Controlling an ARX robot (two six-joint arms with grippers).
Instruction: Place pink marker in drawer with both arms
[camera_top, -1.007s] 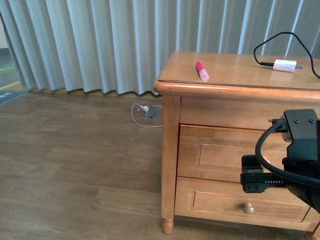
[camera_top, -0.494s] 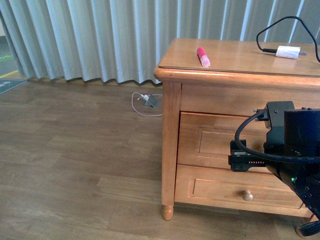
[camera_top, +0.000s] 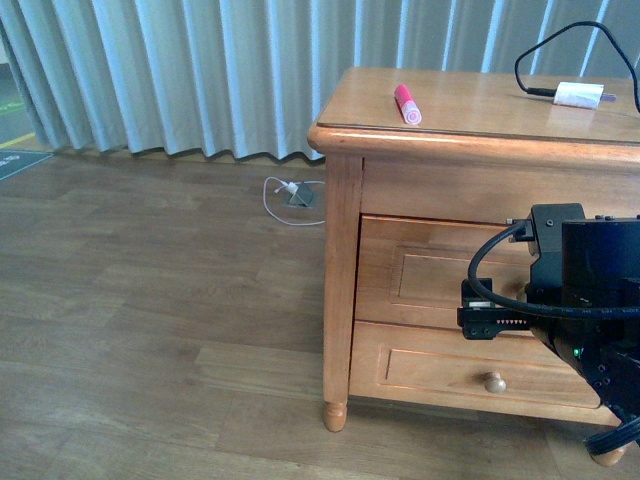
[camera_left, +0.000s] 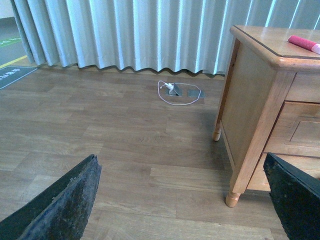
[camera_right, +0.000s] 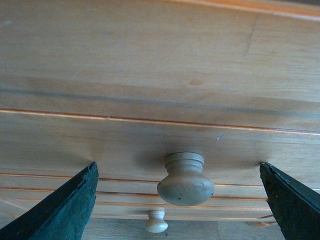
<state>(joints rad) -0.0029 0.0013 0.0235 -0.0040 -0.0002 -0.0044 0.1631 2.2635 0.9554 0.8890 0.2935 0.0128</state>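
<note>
The pink marker (camera_top: 406, 103) lies on top of the wooden cabinet (camera_top: 340, 250), near its left end; it also shows in the left wrist view (camera_left: 304, 43). My right gripper (camera_top: 478, 312) is open and held in front of the upper drawer (camera_top: 430, 280). In the right wrist view the gripper (camera_right: 177, 166) has its fingers (camera_right: 60, 210) on either side of the drawer's round pale knob (camera_right: 185, 180), apart from it. The lower drawer's knob (camera_top: 494, 382) shows below. My left gripper (camera_left: 180, 157) is open and empty over the floor, left of the cabinet (camera_left: 250, 100).
A white charger plug with a black cable (camera_top: 578, 95) lies on the cabinet top at the right. A white cable and a floor socket (camera_top: 295, 195) lie by the curtain (camera_top: 200, 70). Wooden floor (camera_top: 150, 300) spreads to the left of the cabinet.
My right arm has moved a little left, in front of the upper drawer. The whole scene has shifted upward in the front view.
</note>
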